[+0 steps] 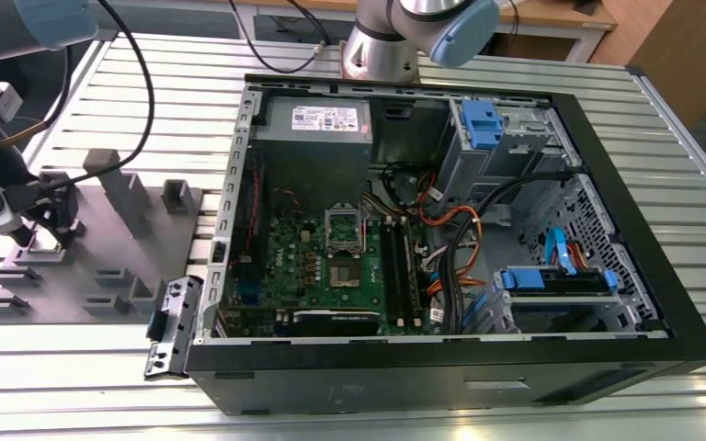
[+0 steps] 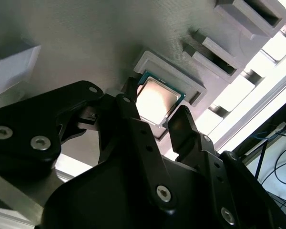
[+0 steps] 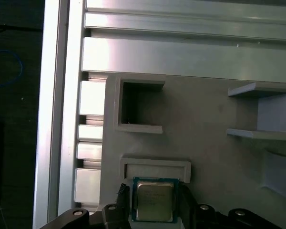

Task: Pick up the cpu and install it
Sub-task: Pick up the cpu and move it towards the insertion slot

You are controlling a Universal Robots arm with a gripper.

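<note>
**Risk note: a crooked lift**

The gripper (image 2: 155, 104) has its jaws astride the cpu (image 2: 158, 98), one at each opposite edge. I cannot tell whether they pinch it or stop just short. The cpu lies flat between them in its pocket of the grey tray (image 2: 86, 38). An uneven bite could tilt it against the pocket lip. Far beyond the jaws is the socket (image 1: 343, 227), where any skew risks a crooked seating.

cpu (image 2: 163, 93) edge hidden behind gripper (image 2: 155, 107) (second wrist view), arm (image 1: 390, 41) cut off at exterior view's top
</note>
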